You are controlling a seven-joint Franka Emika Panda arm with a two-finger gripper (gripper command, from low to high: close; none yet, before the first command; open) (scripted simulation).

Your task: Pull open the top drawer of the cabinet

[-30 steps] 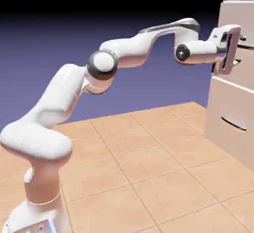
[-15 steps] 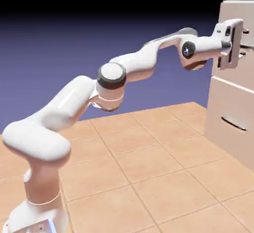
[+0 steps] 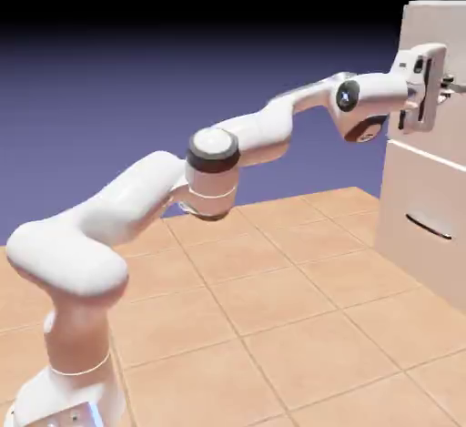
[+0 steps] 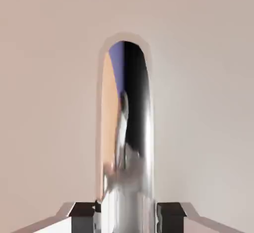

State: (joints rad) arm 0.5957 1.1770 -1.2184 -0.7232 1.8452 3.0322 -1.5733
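The pale beige-pink cabinet (image 3: 420, 199) stands at the right edge of the exterior view. My arm is stretched toward its top drawer (image 3: 439, 26), and my gripper (image 3: 445, 89) is pressed up to the thin handle (image 3: 455, 87) on that front. In the hand view the handle (image 4: 126, 122) is a shiny metal bar running up the middle of the flat drawer front (image 4: 44, 78). My gripper (image 4: 126, 216) is shut on it, with a dark fingertip (image 4: 83, 211) tight against each side of the bar. The drawer front looks flush with the cabinet.
Below the top drawer, a lower drawer front carries a curved dark handle (image 3: 428, 227). A tiled tan floor (image 3: 273, 307) spreads between my base (image 3: 68, 398) and the cabinet.
My arm has stretched further right toward the cabinet, bringing the hand up to the top drawer. The jaws, open before, have closed on the handle.
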